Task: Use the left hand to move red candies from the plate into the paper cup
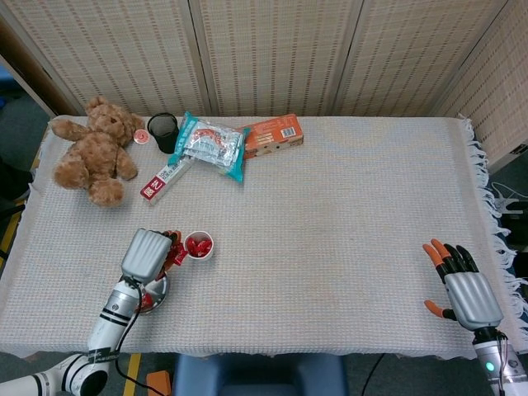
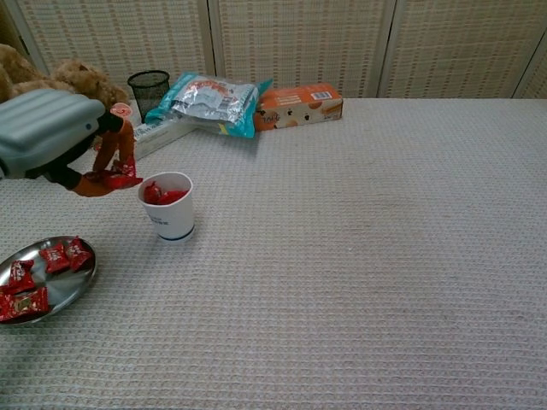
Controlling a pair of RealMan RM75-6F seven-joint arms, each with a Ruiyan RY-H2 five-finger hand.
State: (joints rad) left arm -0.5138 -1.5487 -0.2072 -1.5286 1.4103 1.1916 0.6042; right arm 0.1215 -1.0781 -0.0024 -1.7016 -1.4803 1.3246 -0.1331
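**Operator:** While my left robot hand hangs above the desk, its fingertips pinch one red candy, raised level with the rim of the paper cup. The cup stands just beside those fingertips, on the side toward my right arm, and it already has red candies inside.

**Observer:** Is the candy touching the cup?

**Operator:** From the chest view it sits just short of the rim; I cannot tell whether they touch. In the head view the same hand covers most of the gap.

**Observer:** Where is the plate?

**Operator:** Below and behind the left robot hand, nearer to me. The plate is shiny metal, with several red wrapped candies lying in it.

**Observer:** And the other arm?

**Operator:** My right robot hand hovers well apart from all that, at the desk's near edge, palm down, fingers spread, holding nothing. Beyond the left robot hand lie a teddy bear, a black mesh cup, a foil snack bag and an orange box.
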